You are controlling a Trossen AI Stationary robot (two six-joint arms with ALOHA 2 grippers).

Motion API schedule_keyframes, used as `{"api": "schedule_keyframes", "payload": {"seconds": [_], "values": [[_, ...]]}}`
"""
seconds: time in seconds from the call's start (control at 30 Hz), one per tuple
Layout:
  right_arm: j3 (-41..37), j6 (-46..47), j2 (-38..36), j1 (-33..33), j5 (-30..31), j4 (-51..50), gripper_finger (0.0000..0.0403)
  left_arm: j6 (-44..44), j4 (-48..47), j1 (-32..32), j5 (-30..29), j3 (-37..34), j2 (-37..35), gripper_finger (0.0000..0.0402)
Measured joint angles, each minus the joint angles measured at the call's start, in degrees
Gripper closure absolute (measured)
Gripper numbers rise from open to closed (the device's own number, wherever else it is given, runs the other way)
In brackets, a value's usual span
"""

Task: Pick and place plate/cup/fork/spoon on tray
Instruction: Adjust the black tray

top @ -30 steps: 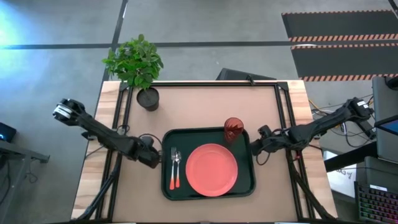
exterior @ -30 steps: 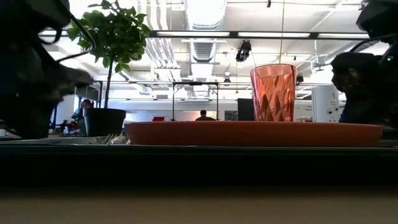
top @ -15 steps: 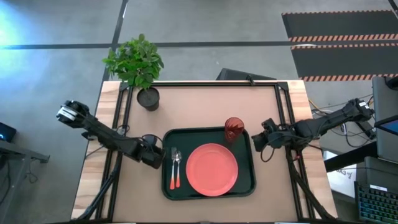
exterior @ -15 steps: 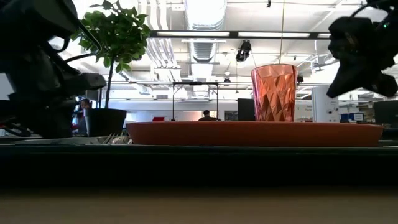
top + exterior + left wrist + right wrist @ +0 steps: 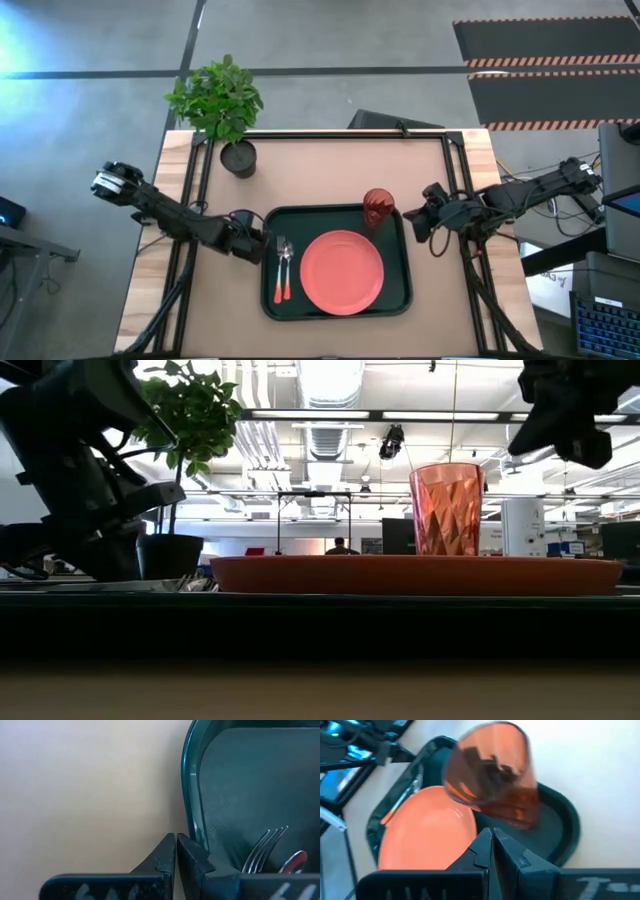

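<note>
The dark green tray (image 5: 395, 300) lies on the middle of the table. On it rest the coral plate (image 5: 341, 271), the red-brown cup (image 5: 377, 208) upright in the far right corner, and the fork (image 5: 279, 268) and spoon (image 5: 288, 266) side by side along the left side. My left gripper (image 5: 256, 243) is shut and low at the tray's left rim. My right gripper (image 5: 410, 222) is shut and hangs in the air just right of the cup, holding nothing. My left gripper (image 5: 176, 836) meets the tray's left rim (image 5: 189, 785) from outside, near the far left corner. The shut fingers slant steeply down from the table's left, and the outer side of one finger (image 5: 194, 857) lies against the rim. The tray stays flat on the table.
A potted plant (image 5: 238, 158) stands at the table's far left corner. Black frame rails run along the table's left, right and far sides. Bare tabletop lies beyond the tray and to either side of it.
My right gripper has risen well above the table beside the cup and rolled somewhat, staying shut. My left gripper has sunk and tipped further down toward the tray's left rim. The tray with its load has slid slightly toward the table's right edge.
</note>
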Motion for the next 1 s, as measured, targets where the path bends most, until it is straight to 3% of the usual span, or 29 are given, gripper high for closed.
{"api": "schedule_keyframes", "payload": {"seconds": [0.17, 0.33, 0.5, 0.73, 1.0], "values": [[1.24, -0.31, 0.2, 0.02, -4.47, 0.01, 0.0394, 1.59, 0.06, 0.9, -0.15, 0.0, -0.05, 0.0402], [1.24, 1.01, 1.58, 0.56, -12.71, 0.43, 0.0394, 1.91, -0.43, 0.85, 0.33, 0.0, -0.56, 0.0402], [2.14, 3.1, 5.66, 7.07, -19.48, 5.92, 0.0394, 3.1, -0.79, 0.72, 2.11, 0.0, -1.76, 0.0402], [6.46, 9.51, 14.74, 21.18, -19.15, 13.63, 0.0394, 4.25, -1.77, 0.72, 2.48, 0.02, -3.19, 0.0402], [7.62, 18.42, 25.68, 28.98, -19.08, 22.85, 0.0394, 5.68, -5.75, 0.72, 2.67, 0.04, -6.46, 0.0402]]}}
